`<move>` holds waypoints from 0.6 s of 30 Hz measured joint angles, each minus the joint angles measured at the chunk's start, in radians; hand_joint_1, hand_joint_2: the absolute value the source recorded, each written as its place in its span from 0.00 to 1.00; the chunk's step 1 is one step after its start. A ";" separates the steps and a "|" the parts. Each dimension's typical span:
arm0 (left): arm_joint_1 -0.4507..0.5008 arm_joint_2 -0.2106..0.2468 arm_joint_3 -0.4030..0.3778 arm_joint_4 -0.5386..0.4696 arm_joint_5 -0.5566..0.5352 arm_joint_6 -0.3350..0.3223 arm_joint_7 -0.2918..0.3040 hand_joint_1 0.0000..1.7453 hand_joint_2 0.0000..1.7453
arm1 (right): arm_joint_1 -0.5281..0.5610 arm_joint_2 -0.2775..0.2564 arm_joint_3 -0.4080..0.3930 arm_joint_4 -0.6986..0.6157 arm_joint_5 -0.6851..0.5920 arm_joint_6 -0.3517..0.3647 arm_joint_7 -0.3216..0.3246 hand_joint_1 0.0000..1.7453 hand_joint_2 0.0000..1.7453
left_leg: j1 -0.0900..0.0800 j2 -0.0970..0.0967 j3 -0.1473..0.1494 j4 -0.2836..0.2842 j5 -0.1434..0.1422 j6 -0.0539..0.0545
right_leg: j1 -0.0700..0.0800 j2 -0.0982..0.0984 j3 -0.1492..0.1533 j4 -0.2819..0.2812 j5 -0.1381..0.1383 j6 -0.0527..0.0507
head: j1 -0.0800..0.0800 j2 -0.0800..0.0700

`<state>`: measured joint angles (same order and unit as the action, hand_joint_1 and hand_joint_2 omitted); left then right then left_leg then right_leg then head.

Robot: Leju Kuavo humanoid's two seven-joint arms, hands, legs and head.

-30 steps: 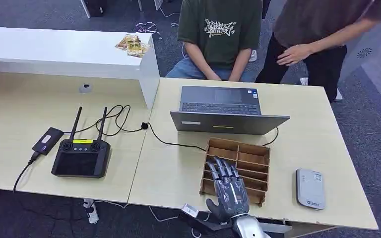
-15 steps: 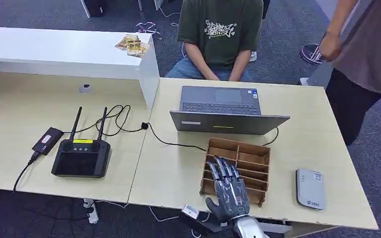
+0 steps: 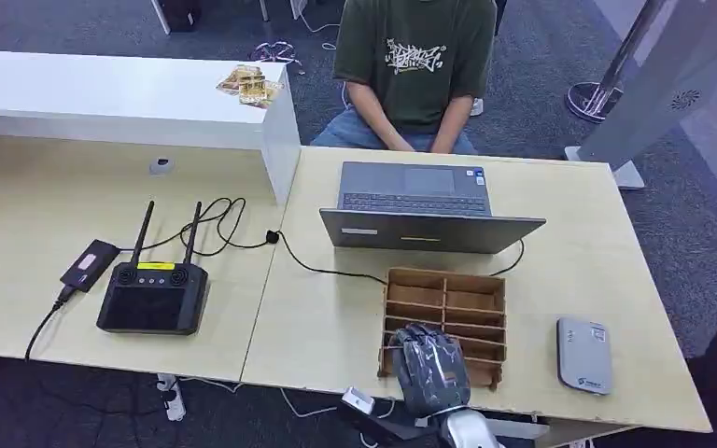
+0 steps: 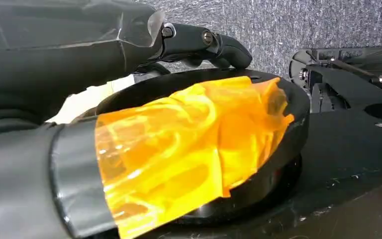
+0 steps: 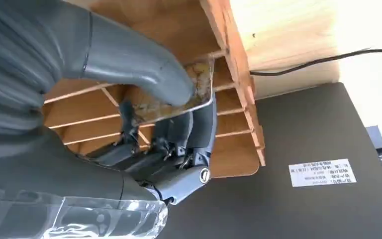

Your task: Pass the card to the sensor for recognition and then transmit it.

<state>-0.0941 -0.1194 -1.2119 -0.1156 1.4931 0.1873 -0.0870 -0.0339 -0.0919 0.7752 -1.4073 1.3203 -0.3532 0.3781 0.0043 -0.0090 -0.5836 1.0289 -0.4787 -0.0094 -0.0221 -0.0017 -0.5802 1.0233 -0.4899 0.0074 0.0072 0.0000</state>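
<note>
My right hand (image 3: pixel 429 369) hovers over the near end of the wooden slotted rack (image 3: pixel 448 285), fingers curled in. In the right wrist view the thick grey thumb (image 5: pixel 134 64) and the darker fingers pinch a thin patterned card (image 5: pixel 203 85) at one of the rack's slots (image 5: pixel 229 55). The grey-white card sensor (image 3: pixel 584 355) lies flat on the table to the right of the rack, a short gap away. The left wrist view shows part of my left hand (image 4: pixel 199 42) hanging by the robot's dark body; how its fingers lie is unclear.
An open laptop (image 3: pixel 415 201) stands just behind the rack, with a seated person (image 3: pixel 414 65) beyond it. A black cable (image 3: pixel 327 269) runs left to a remote controller (image 3: pixel 154 294) with two antennas. Loose cards (image 3: pixel 250 84) lie on the white shelf.
My right hand's fingers, stretched out over the rack before, have curled in on the card. The standing person at the far right has moved nearer, still partly in view at the lower right edge.
</note>
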 joint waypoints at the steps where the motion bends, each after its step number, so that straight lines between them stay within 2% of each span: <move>1: 0.000 0.000 0.000 0.000 0.000 0.000 0.000 0.00 0.00 | 0.001 0.000 0.000 0.000 -0.001 0.000 -0.002 1.00 1.00 | 0.000 0.000 0.000 0.000 0.000 0.000 | 0.000 0.000 0.000 0.000 0.000 0.000 | 0.000 0.000; 18: 0.000 0.000 0.000 0.000 0.000 -0.001 -0.001 0.00 0.00 | 0.003 -0.003 0.000 -0.019 -0.032 0.002 -0.010 1.00 1.00 | 0.000 0.000 0.000 0.000 0.000 0.000 | 0.000 0.000 0.000 0.000 0.000 0.000 | 0.000 0.000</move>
<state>-0.0939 -0.1194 -1.2119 -0.1156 1.4931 0.1865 -0.0877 -0.0307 -0.0946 0.7748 -1.4264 1.2879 -0.3514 0.3681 0.0043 -0.0089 -0.5835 1.0289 -0.4787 -0.0094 -0.0220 -0.0016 -0.5803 1.0233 -0.4899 0.0074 0.0072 0.0000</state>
